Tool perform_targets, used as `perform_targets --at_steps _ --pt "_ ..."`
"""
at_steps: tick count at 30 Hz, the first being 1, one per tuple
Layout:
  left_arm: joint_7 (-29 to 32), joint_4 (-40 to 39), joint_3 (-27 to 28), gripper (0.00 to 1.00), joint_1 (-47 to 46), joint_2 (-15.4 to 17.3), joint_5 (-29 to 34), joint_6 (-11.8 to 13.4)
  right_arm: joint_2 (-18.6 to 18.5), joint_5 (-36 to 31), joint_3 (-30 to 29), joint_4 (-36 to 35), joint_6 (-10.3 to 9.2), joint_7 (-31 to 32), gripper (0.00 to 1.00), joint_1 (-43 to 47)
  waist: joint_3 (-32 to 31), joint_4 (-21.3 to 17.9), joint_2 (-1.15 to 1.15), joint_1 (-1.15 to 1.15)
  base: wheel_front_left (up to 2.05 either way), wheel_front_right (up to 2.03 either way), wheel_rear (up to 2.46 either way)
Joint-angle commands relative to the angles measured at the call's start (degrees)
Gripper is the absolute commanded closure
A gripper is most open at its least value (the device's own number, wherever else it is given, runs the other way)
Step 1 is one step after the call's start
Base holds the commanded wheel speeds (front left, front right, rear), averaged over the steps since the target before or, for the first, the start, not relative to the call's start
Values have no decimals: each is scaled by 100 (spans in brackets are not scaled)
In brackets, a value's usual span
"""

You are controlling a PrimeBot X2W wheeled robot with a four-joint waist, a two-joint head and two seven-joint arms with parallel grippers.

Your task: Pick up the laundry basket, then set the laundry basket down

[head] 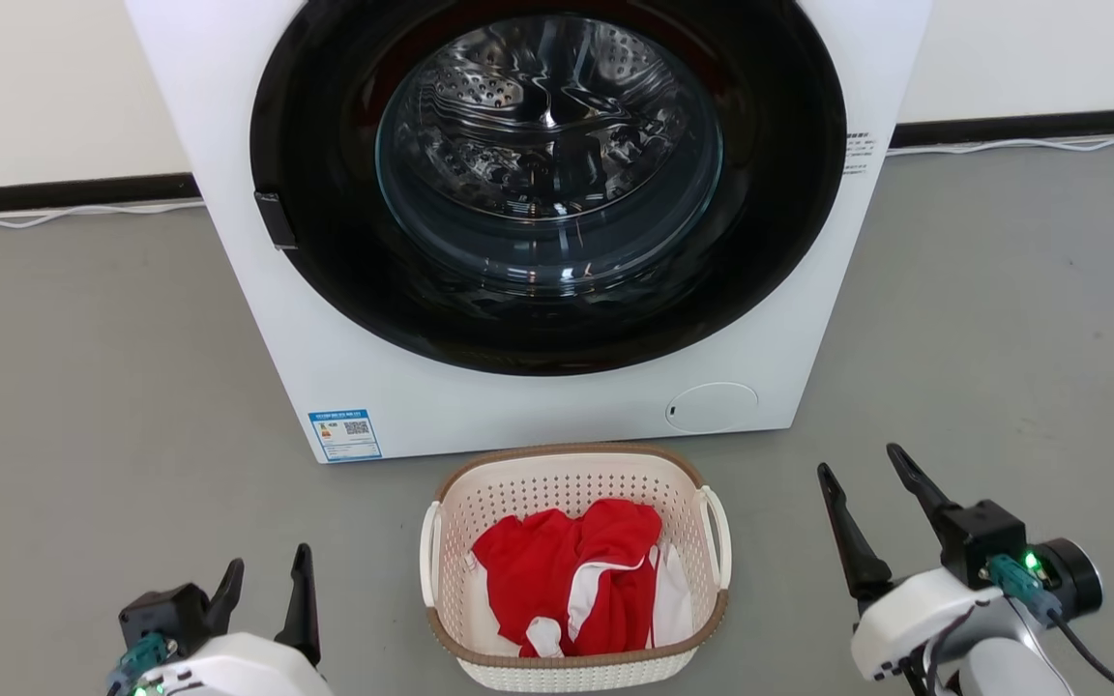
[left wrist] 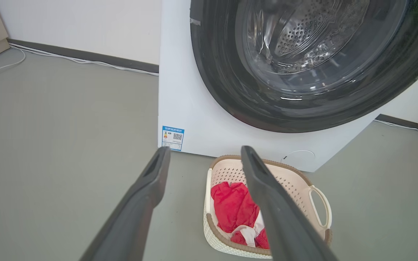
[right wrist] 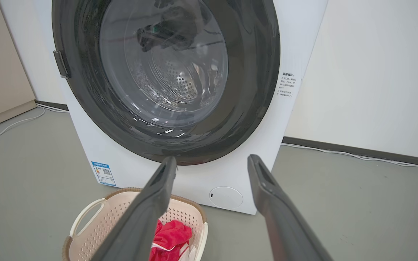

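The laundry basket stands on the grey floor just in front of the washing machine, cream-white and perforated with a brown rim and white loop handles on its two sides. Red and white clothes lie inside it. My left gripper hangs open to the basket's left, apart from it. My right gripper is open to the basket's right, also clear of it. The left wrist view has the basket partly behind my right-hand finger; the right wrist view has the basket at the lower left.
The white washing machine with its dark round door shut rises right behind the basket. A white cable runs along the dark skirting at the wall. Grey floor spreads to both sides.
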Motion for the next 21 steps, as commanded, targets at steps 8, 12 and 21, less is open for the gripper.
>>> perform_targets --at_steps 8,12,21 --pt "-61 -505 419 0 247 28 159 64 83 -141 -72 -399 33 -55 0 324 -121 -18 0 0 0 0 0" --pt "-61 -596 503 0 389 0 208 58 124 -169 -158 -437 33 -55 0 430 -158 -46 0 0 0 0 0" --pt "-61 -719 683 0 485 -31 274 70 167 -220 -229 -434 33 -55 0 477 -190 -80 0 0 0 0 0"
